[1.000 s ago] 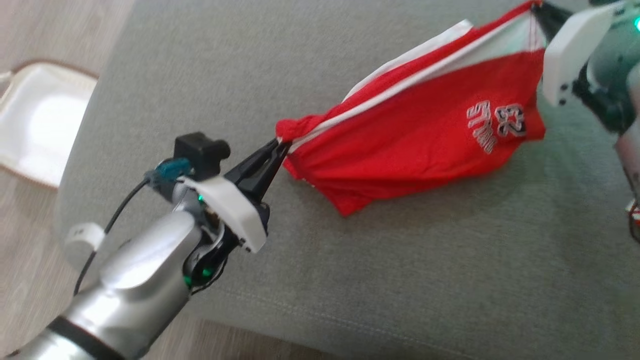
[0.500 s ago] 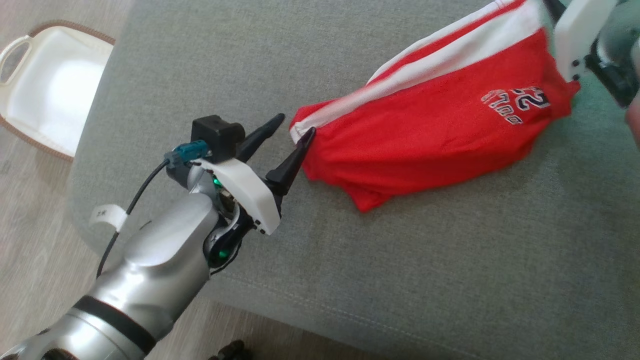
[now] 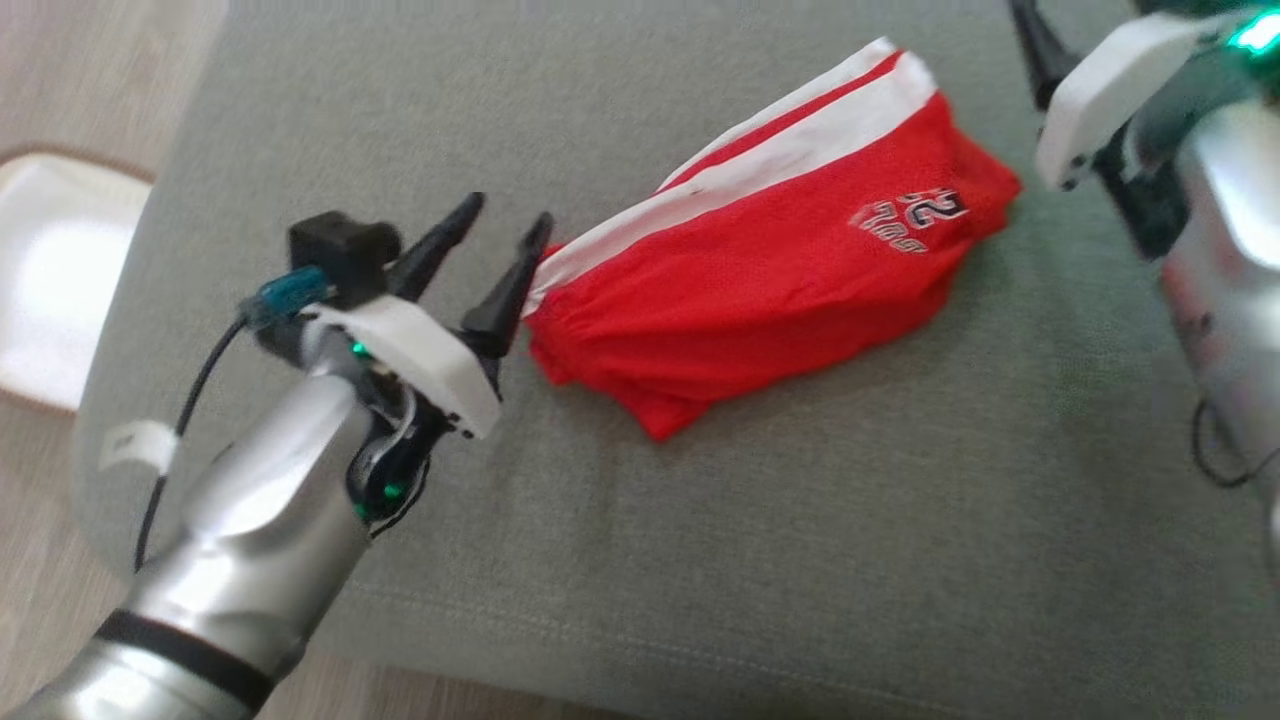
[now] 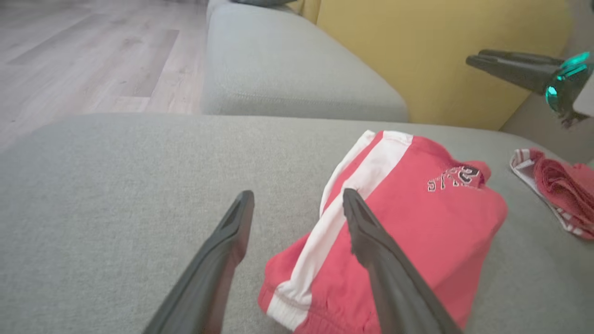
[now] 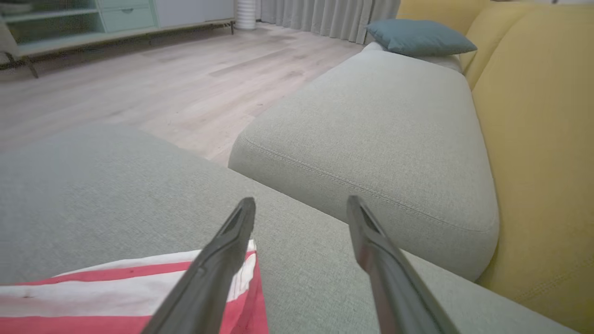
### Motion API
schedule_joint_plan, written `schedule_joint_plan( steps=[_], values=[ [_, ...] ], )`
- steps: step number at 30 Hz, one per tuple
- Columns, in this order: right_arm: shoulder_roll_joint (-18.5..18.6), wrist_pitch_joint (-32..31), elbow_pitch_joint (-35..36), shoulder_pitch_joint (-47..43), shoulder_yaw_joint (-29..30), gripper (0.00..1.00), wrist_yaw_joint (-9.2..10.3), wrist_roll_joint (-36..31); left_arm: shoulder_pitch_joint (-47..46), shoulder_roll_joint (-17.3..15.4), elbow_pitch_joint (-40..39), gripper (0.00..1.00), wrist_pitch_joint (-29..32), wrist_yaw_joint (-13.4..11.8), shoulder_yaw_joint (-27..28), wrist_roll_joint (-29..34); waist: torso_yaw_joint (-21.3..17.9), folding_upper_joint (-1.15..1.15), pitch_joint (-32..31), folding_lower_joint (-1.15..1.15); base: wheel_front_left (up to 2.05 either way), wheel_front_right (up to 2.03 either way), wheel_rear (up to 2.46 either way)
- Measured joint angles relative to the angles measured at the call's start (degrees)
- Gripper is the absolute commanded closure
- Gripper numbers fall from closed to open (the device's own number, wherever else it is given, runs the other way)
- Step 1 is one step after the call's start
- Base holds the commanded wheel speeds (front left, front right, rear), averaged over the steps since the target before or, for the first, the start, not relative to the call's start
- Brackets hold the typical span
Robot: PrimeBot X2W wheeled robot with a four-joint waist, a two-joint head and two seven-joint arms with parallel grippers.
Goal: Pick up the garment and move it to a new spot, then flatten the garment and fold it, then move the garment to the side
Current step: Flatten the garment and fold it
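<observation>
The garment (image 3: 760, 275), red shorts with white side stripes and a printed number, lies bunched and loosely doubled on the grey sofa cushion (image 3: 800, 520). At its left end my left gripper (image 3: 508, 212) stands open, with the right-hand fingertip well above the white-striped hem and nothing held. In the left wrist view the open left gripper (image 4: 298, 197) hovers over the garment (image 4: 417, 222) at its striped edge. My right gripper (image 3: 1035, 45) hangs above the garment's far right corner. In the right wrist view the right gripper (image 5: 301, 204) is open, above the garment's (image 5: 116, 287) striped corner.
A second red-and-white cloth (image 4: 557, 185) lies further right on the cushion. The yellow sofa back (image 4: 441, 55) rises behind. A neighbouring grey seat cushion (image 5: 371, 125) carries a blue pillow (image 5: 420, 37). A white basket (image 3: 60, 270) sits on the wooden floor at the left.
Both grippers have opened and let go of the garment's two ends. The garment, stretched in the air before, now lies slack on the cushion. The head camera has shifted.
</observation>
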State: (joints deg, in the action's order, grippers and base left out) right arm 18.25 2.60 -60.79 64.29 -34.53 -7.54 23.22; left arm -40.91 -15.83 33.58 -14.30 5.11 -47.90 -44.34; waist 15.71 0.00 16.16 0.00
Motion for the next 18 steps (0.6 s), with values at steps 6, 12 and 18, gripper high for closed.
schedule_joint_plan(
  steps=[6,12,18],
  values=[
    [-1.69,6.88,2.72,-6.56,0.67,0.0,0.0,2.53,6.87,-0.66,-6.7,0.0,0.0,-3.24,8.81,2.57,-3.49,0.0,-4.48,0.0,0.0,0.0,0.0],
    [-2.07,10.13,7.8,-13.59,2.34,0.0,0.0,3.53,14.51,0.25,-13.29,0.0,-0.04,-5.81,17.93,5.13,-6.83,0.0,-9.49,0.0,0.0,0.0,0.0],
    [-2.59,11.11,13.6,-23.59,7.34,0.0,0.0,2.29,22.25,2.33,-17.33,0.0,-0.27,-6.72,22.76,9.78,-10.04,0.0,-13.79,0.0,0.0,0.0,0.0]
  ],
)
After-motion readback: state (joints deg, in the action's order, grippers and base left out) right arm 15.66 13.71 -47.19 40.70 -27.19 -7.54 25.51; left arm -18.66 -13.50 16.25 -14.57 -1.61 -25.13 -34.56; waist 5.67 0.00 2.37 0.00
